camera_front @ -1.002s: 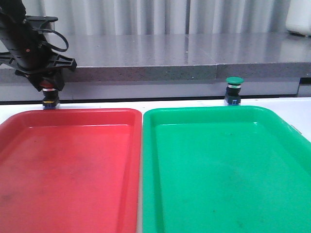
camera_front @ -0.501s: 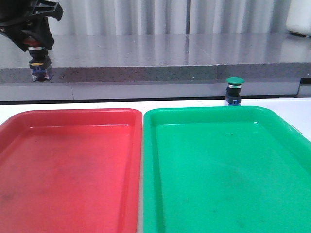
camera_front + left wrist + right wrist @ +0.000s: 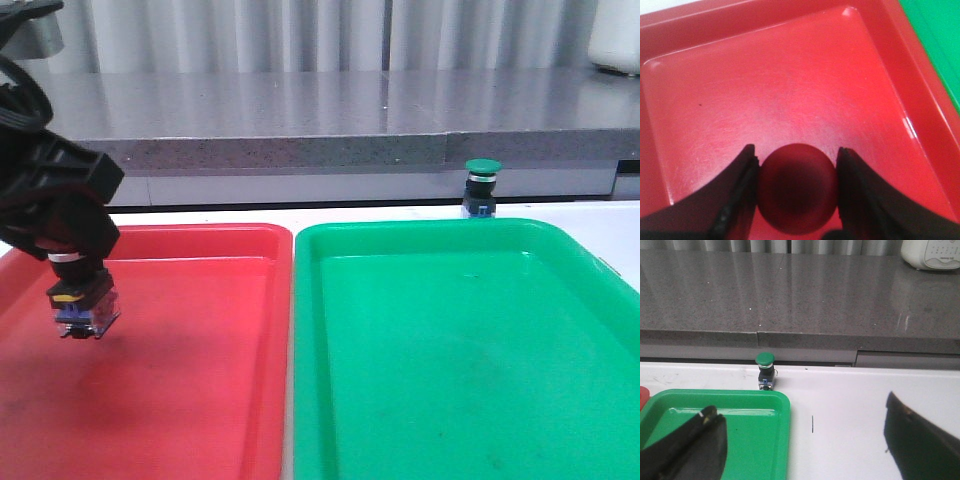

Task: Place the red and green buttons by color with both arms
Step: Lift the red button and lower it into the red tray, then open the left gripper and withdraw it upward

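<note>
Left pincer (image 3: pixel 62 240) pinching red button (image 3: pixel 84 303) upright, cap up, over red tray (image 3: pixel 200 240), green button (image 3: pixel 483 187) upright on bench (image 3: pixel 850 405) behind green tray (image 3: pixel 420 232), right pincer (image 3: pixel 805 440) spread wide

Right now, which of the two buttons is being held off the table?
The red button: the left gripper has its jaws closed on the cap, hanging it over the red tray. The green button stands untouched on the table behind the green tray.
</note>
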### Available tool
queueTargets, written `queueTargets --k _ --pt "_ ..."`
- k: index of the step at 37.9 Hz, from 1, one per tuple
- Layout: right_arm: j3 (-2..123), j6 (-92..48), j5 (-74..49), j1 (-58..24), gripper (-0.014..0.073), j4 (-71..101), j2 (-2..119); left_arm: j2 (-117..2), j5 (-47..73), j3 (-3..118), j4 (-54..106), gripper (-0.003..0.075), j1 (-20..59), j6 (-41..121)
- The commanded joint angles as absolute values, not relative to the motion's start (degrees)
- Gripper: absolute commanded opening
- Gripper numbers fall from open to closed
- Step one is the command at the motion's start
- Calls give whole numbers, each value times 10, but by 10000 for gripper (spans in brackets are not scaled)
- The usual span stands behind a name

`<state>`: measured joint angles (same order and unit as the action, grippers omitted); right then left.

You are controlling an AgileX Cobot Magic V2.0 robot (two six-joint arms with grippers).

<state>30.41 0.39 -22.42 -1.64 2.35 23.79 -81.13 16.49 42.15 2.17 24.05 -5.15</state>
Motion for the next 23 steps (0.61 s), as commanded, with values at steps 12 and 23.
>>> queueTargets --k 12,23 --pt "324 4 -179 -13 651 25 246 -833 80 412 30 295 245 -56" --pt "324 4 -179 -13 651 25 246 -758 81 452 24 560 245 -54"
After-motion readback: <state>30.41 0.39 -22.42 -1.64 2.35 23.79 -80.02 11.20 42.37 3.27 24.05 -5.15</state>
